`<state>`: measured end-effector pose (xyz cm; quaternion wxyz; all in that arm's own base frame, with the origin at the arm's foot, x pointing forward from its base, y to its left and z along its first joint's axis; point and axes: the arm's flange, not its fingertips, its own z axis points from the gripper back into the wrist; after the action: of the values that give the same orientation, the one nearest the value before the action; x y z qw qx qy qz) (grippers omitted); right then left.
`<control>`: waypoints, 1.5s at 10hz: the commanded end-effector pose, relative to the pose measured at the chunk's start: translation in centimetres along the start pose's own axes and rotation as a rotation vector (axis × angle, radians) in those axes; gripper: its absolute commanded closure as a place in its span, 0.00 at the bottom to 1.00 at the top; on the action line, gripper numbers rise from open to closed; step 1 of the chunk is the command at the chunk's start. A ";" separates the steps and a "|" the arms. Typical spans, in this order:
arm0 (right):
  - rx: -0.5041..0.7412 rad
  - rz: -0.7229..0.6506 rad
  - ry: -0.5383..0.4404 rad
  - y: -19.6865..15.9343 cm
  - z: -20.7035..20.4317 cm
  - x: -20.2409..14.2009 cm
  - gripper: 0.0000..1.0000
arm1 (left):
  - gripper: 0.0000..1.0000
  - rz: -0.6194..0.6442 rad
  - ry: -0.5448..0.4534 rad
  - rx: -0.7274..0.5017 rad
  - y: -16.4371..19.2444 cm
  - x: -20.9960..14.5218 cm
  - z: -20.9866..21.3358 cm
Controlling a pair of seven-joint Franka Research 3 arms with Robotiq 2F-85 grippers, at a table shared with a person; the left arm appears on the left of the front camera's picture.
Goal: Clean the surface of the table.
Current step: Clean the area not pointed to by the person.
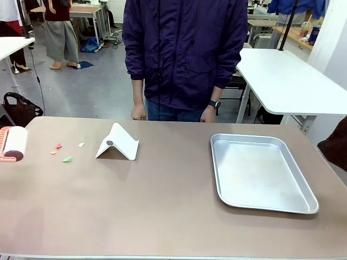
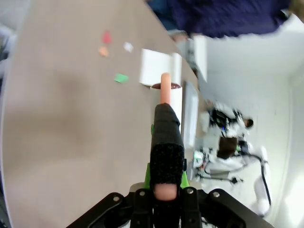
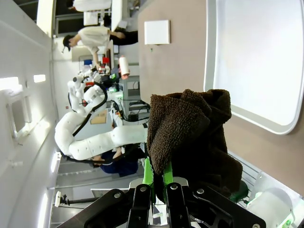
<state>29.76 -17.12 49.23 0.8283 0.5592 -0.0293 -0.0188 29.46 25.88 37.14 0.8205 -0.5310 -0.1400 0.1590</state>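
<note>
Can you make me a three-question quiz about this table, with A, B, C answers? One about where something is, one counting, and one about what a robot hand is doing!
1. Where on the table is the tray? A) robot's left side B) robot's right side C) the middle
2. How many paper scraps lie on the table? A) one B) four C) nine
3. What is the right end effector doing? A) gripping a brown cloth B) gripping a spoon C) hanging open, empty
Answers: 1 B, the tray lies toward picture right in the front view. 2 B, one red, one orange, one white, one green. 3 A, its jaws are shut on the cloth.
</note>
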 end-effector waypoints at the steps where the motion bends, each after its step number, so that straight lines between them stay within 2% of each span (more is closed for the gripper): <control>1: 0.005 0.018 0.006 0.1 -0.1 -0.5 0.91 | 0.79 0.128 -0.042 0.112 -0.3 0.7 -2.4; 3: 0.005 0.018 0.006 0.1 -0.1 -0.5 0.91 | 0.79 0.173 -0.117 0.153 0.6 2.1 -3.8; 4: 0.005 0.018 0.006 0.1 -0.1 -0.5 0.91 | 0.79 0.161 -0.190 0.206 0.9 2.5 -4.5; 5: 0.005 0.018 0.006 0.1 -0.1 -0.5 0.91 | 0.79 0.150 -0.199 0.216 1.1 2.7 -5.3; 9: 0.005 0.018 0.006 0.1 -0.1 -0.5 0.91 | 0.79 0.194 -0.145 0.272 2.0 3.4 -7.6; 11: 0.005 0.018 0.006 0.1 -0.1 -0.5 0.91 | 0.79 0.199 -0.161 0.314 2.4 3.8 -8.9; 15: 0.005 0.018 0.006 0.1 -0.1 -0.5 0.91 | 0.79 0.233 -0.108 0.325 3.0 4.5 -11.1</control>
<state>29.72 -17.15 49.22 0.8281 0.5594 -0.0293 -0.0193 36.89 20.36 32.39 0.8554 -0.4151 -0.1165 0.2869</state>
